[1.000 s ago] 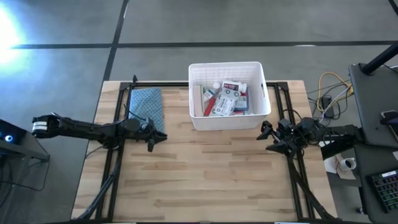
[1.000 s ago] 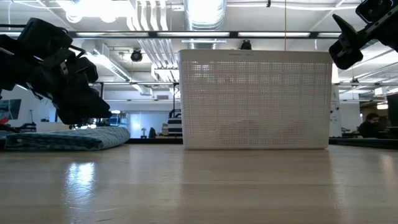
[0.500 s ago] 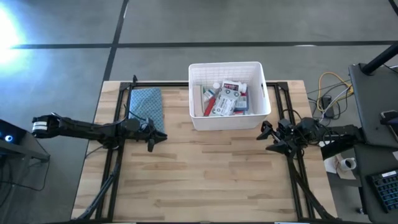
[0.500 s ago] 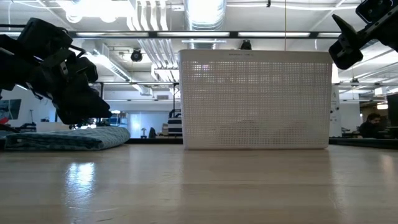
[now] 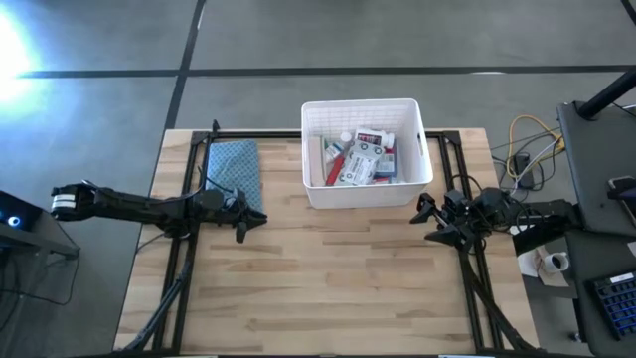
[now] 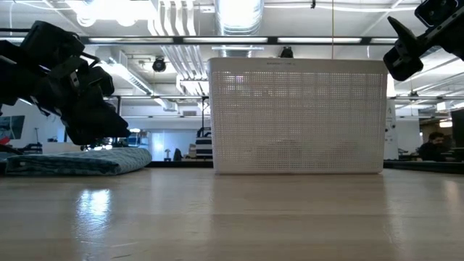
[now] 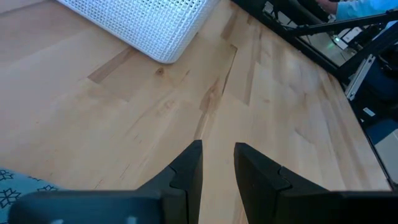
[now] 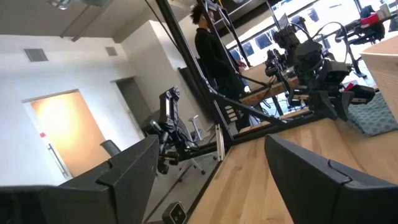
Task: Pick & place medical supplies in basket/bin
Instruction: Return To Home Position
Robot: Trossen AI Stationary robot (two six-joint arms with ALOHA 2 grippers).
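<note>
Left gripper (image 5: 248, 224), fingers narrowly parted and empty, is being held over the pale wooden worktop (image 5: 328, 288) near its left edge, beside the blue patterned folded cloth (image 5: 235, 169). Right gripper (image 5: 425, 225), spread wide and empty, is being held near the right edge. Assorted medical supplies (image 5: 360, 157) are being contained in the large white lattice-walled plastic bin (image 5: 363, 194) at the far edge's middle.

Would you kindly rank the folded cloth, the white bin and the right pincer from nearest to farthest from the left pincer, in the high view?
1. The folded cloth, just beyond the left pincer, left side.
2. The white bin, back centre.
3. The right pincer, far right side.
</note>
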